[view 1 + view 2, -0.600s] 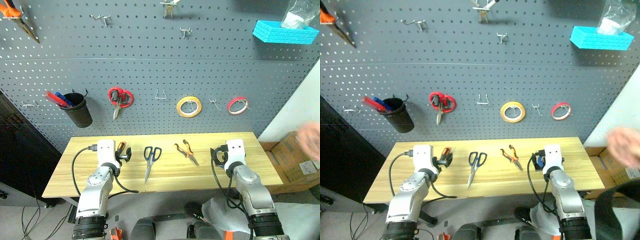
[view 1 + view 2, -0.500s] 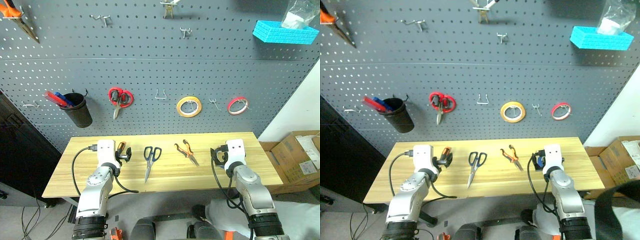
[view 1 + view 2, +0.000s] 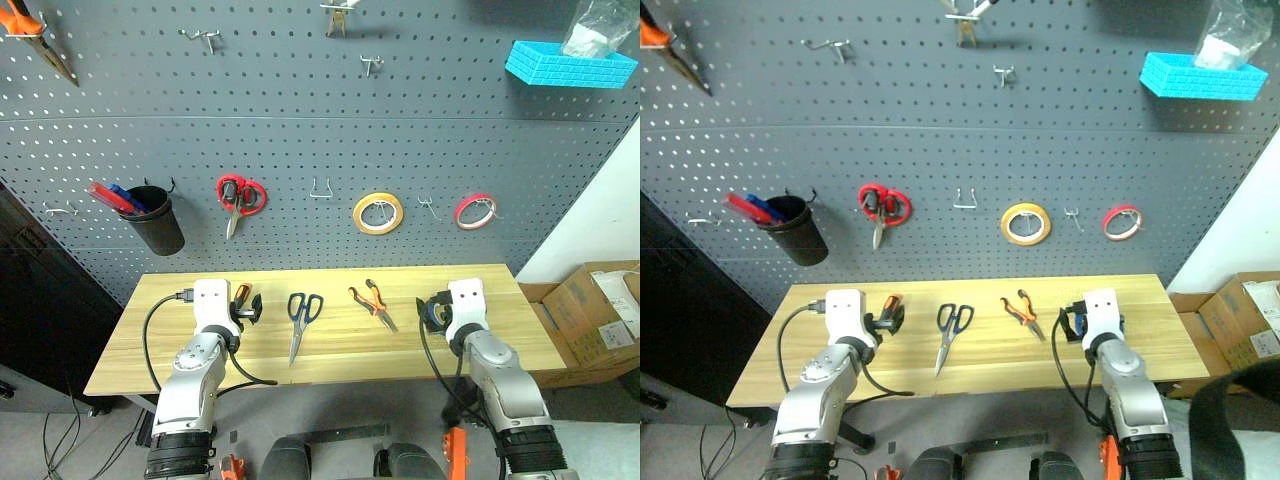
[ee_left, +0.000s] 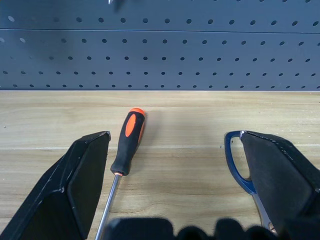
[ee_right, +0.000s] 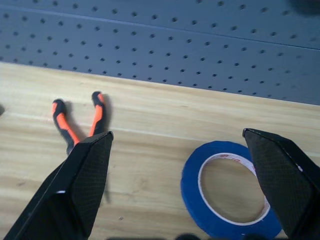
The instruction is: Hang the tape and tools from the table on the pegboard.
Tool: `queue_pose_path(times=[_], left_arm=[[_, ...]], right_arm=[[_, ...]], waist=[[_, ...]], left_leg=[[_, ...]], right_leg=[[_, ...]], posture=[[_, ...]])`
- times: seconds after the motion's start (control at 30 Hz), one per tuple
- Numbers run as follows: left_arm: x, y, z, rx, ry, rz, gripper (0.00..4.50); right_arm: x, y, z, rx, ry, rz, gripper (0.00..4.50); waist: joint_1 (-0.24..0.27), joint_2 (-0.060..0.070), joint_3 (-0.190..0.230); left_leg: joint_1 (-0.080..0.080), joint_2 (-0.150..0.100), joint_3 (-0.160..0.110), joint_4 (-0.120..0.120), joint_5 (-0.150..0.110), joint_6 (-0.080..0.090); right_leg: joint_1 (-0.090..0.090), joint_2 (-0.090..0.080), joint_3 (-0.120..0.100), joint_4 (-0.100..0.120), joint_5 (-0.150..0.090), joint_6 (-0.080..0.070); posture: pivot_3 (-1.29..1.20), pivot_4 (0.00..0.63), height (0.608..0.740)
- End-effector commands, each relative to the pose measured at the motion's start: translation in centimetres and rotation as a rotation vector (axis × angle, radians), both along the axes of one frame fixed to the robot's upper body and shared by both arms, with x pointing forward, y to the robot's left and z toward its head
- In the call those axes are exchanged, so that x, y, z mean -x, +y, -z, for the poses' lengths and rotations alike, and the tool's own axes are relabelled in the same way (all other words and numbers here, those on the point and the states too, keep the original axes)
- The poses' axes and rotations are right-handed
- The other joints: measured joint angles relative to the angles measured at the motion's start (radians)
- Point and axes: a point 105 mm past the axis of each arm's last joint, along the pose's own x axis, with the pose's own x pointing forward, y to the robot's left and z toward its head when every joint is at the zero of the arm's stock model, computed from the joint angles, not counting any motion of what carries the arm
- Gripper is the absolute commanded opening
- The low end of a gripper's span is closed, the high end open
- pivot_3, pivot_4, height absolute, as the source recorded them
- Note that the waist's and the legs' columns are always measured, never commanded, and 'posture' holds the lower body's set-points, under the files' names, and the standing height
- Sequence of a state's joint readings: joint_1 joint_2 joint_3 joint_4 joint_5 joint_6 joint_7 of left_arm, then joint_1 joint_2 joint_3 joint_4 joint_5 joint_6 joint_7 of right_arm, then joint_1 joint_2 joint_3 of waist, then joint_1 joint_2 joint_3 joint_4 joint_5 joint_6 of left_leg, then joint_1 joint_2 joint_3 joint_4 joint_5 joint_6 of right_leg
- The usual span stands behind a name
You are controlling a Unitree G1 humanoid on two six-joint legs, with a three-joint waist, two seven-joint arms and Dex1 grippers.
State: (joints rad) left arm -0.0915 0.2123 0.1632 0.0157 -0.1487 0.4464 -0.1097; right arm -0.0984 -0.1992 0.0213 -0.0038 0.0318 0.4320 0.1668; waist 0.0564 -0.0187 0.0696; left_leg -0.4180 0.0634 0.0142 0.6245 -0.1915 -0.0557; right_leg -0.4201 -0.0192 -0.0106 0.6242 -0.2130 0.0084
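Four task things lie on our surface [image 3: 340, 350] below the pegboard [image 3: 300, 130]: the screwdriver [image 4: 126, 141] at the left, the scissors [image 3: 302, 318] next, the pliers [image 3: 372, 303] right of centre, and the tape [image 5: 231, 189] flat at the right. Our left gripper [image 4: 170, 190] hovers with jaws wide apart and empty, the screwdriver just inside one finger and a blue scissor loop beside the other. Our right gripper [image 5: 185, 192] is likewise spread and empty, the tape between its fingers and the pliers near the far finger. Red scissors [image 3: 237, 198], yellow tape [image 3: 379, 213] and red tape [image 3: 475, 211] hang on the pegboard.
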Motion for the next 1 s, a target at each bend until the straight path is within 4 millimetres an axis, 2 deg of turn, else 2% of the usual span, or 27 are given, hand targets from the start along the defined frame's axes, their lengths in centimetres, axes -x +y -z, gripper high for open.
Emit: queue_pose_path(times=[0.03, 0.13, 0.17, 0.23, 0.4, 0.47, 0.53, 0.6, 0.7, 0.83, 1.0], left_arm=[[-0.6, -0.1, -1.9, -0.014, -0.078, 0.002, 4.47], [-0.8, -0.6, -2.1, -0.031, -0.079, 0.033, 4.47], [-1.0, -1.5, -2.5, -0.048, -0.089, 0.091, 4.47], [-1.7, -4.2, -3.4, -0.030, -0.106, 0.235, 4.47], [-1.9, -10.9, -5.4, 0.158, -0.112, 0.536, 4.47], [-1.8, -12.7, -6.0, 0.213, -0.106, 0.610, 4.47], [-1.1, -16.4, -6.4, 0.321, -0.054, 0.755, 4.47], [-0.2, -19.0, -6.2, 0.372, -0.002, 0.867, 4.47], [0.4, -21.0, -5.2, 0.380, 0.055, 0.931, 4.47], [1.3, -23.3, -4.3, 0.433, 0.117, 0.997, 4.47], [1.7, -24.2, -3.8, 0.456, 0.139, 0.993, 4.47]], right_arm=[[-0.5, 0.3, -1.6, 0.025, -0.056, -0.032, 4.50], [-0.3, 0.0, -1.5, 0.038, -0.038, -0.052, 4.50], [-0.3, -0.3, -1.4, 0.043, -0.027, -0.057, 4.50], [-0.4, -1.0, -1.2, 0.055, 0.004, -0.081, 4.50], [-0.8, -2.4, -0.9, 0.080, 0.083, -0.161, 4.50], [-1.0, -2.8, -0.8, 0.078, 0.106, -0.176, 4.50], [-1.6, -2.9, -0.6, 0.087, 0.154, -0.243, 4.50], [-1.9, -2.8, -0.4, 0.075, 0.204, -0.299, 4.50], [-1.6, -2.0, 0.3, -0.039, 0.312, -0.358, 4.50], [-2.3, -2.3, 0.8, -0.012, 0.359, -0.386, 4.50], [-2.9, -3.4, 1.4, 0.035, 0.386, -0.389, 4.50]], waist=[[0.000, 0.000, 0.000], [0.000, 0.000, 0.001], [0.000, 0.000, 0.002], [0.002, -0.001, 0.006], [0.000, -0.002, 0.023], [-0.003, -0.003, 0.032], [-0.006, -0.004, 0.042], [-0.009, -0.004, 0.064], [-0.018, -0.005, 0.086], [-0.031, -0.005, 0.117], [-0.032, -0.004, 0.160]], left_leg=[[0.000, 0.000, 0.000, 0.000, 0.000, 0.000], [0.000, 0.000, 0.000, 0.000, 0.000, 0.000], [0.000, 0.000, 0.000, 0.000, 0.000, 0.000], [0.000, 0.000, 0.000, 0.000, 0.000, 0.000], [0.001, -0.001, 0.000, 0.002, 0.000, 0.000], [0.000, -0.001, 0.000, 0.003, 0.001, 0.001], [-0.001, -0.001, 0.000, 0.003, 0.004, 0.006], [-0.001, -0.001, -0.001, 0.003, 0.004, 0.006], [-0.005, -0.001, -0.002, 0.003, 0.004, 0.007], [-0.007, 0.000, -0.004, 0.003, 0.000, 0.013], [-0.009, 0.000, -0.005, 0.003, -0.001, 0.015]], right_leg=[[0.000, 0.000, 0.000, 0.000, 0.000, 0.000], [0.000, 0.000, 0.000, 0.000, 0.000, 0.000], [0.000, 0.000, 0.000, 0.000, 0.000, 0.000], [0.000, 0.000, 0.000, 0.000, 0.000, 0.000], [0.000, -0.001, 0.000, 0.000, 0.000, 0.000], [0.001, -0.001, 0.000, 0.000, 0.000, 0.000], [0.003, 0.000, 0.001, 0.003, 0.000, 0.000], [0.002, 0.001, 0.002, 0.004, 0.000, 0.000], [-0.001, 0.003, 0.003, 0.005, -0.002, -0.001], [-0.001, 0.005, 0.003, 0.007, -0.006, -0.001], [-0.003, 0.005, 0.002, 0.008, -0.006, 0.002]], posture=[[0.19, 0.029, 0.740], [0.18, 0.046, 0.740], [0.18, 0.049, 0.740], [0.18, 0.060, 0.740], [0.17, 0.090, 0.740], [0.16, 0.111, 0.740], [0.14, 0.140, 0.740], [0.13, 0.162, 0.740], [0.11, 0.200, 0.740], [0.10, 0.253, 0.740], [0.09, 0.299, 0.740]])
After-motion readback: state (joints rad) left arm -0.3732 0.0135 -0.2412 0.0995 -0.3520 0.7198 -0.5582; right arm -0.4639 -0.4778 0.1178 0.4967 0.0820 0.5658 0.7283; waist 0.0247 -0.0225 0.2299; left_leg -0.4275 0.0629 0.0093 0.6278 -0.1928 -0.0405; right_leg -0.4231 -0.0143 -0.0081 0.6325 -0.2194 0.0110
